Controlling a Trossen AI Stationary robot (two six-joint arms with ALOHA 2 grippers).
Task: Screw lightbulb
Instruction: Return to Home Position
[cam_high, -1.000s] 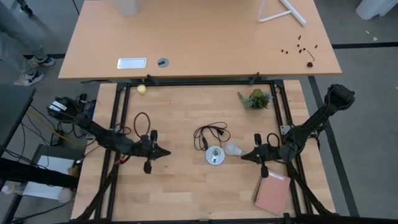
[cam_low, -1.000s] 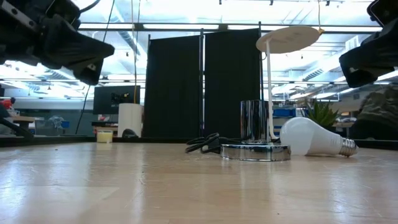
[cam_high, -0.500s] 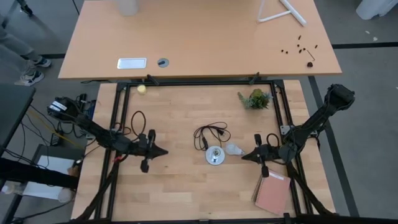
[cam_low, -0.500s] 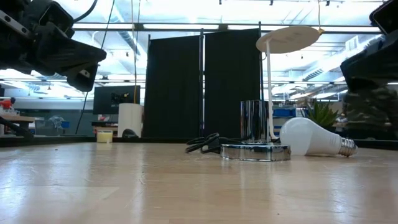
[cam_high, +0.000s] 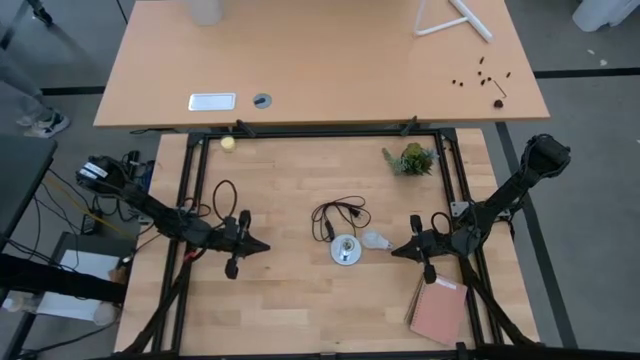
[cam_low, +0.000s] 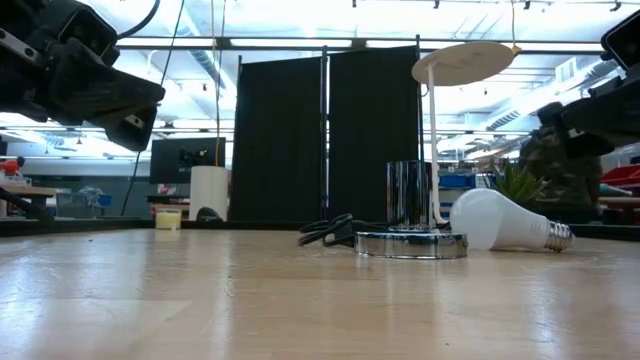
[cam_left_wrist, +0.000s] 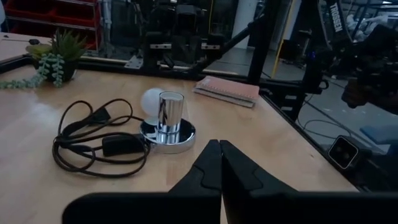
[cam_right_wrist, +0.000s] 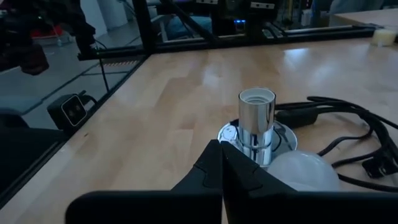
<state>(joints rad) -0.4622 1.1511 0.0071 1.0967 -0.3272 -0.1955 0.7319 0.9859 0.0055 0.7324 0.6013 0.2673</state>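
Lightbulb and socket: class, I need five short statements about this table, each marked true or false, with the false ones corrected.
1. The lightbulb is screwed into the socket. False: it lies on its side on the table, beside the empty socket.
2. The right gripper is shut and holds nothing. True.
3. The pink notebook lies on the left arm's side. False: it lies on the right arm's side.
4. The black cord lies beside the socket. True.
5. The left gripper is open. False: it is shut, empty, away from the socket.
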